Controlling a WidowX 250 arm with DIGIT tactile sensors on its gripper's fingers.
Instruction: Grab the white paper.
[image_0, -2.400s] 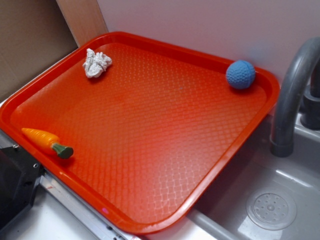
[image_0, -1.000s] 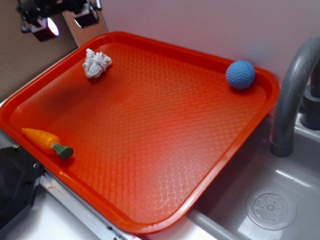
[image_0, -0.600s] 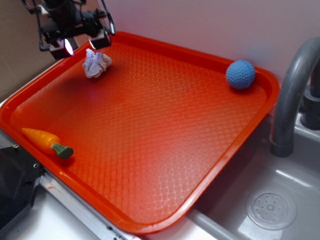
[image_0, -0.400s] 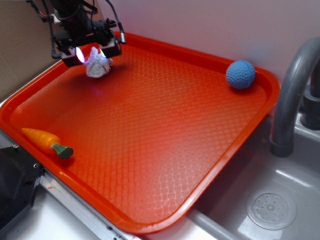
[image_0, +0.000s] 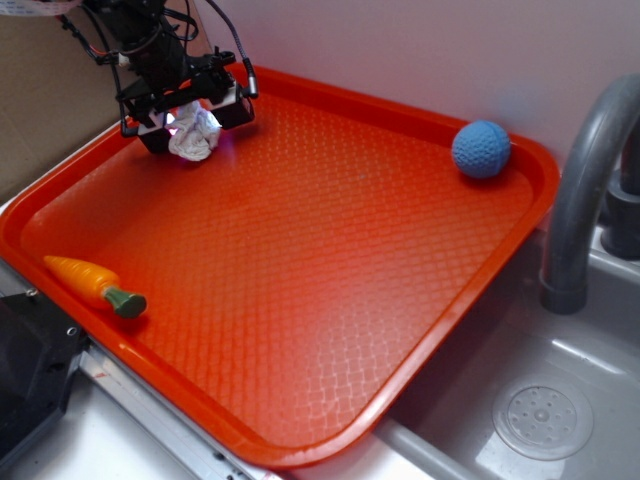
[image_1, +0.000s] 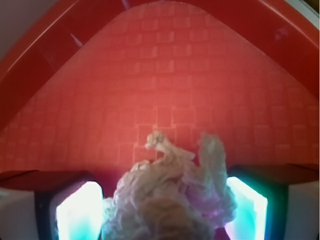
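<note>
Nearest the exterior camera, a toy carrot (image_0: 95, 285) with an orange body and a green stub lies just inside the near left rim of the red tray (image_0: 330, 290), which has a fine diamond-textured floor; right of the tray's near corner a grey sink (image_0: 545, 400) with a round drain sits below a grey faucet (image_0: 585, 190) that stands just off the tray's right edge. A blue ball (image_0: 481, 149) with a dimpled surface rests in the tray's far right corner, touching or nearly touching the rim. In the tray's far left corner the hand (image_0: 190, 120) is lowered over the white paper (image_0: 194, 133), its two fingers spread wide with one on each side of the wad. The wrist view shows the white paper (image_1: 170, 200) as a crumpled, irregular lump, whitish grey with a warm tint, full of deep wrinkles and two raised peaks on top; it sits on the tray floor (image_1: 165, 80) between the glowing pads (image_1: 75, 212), close to both, though whether either pad touches it I cannot tell. The tray's far left corner rim rises behind the wad in that view
</note>
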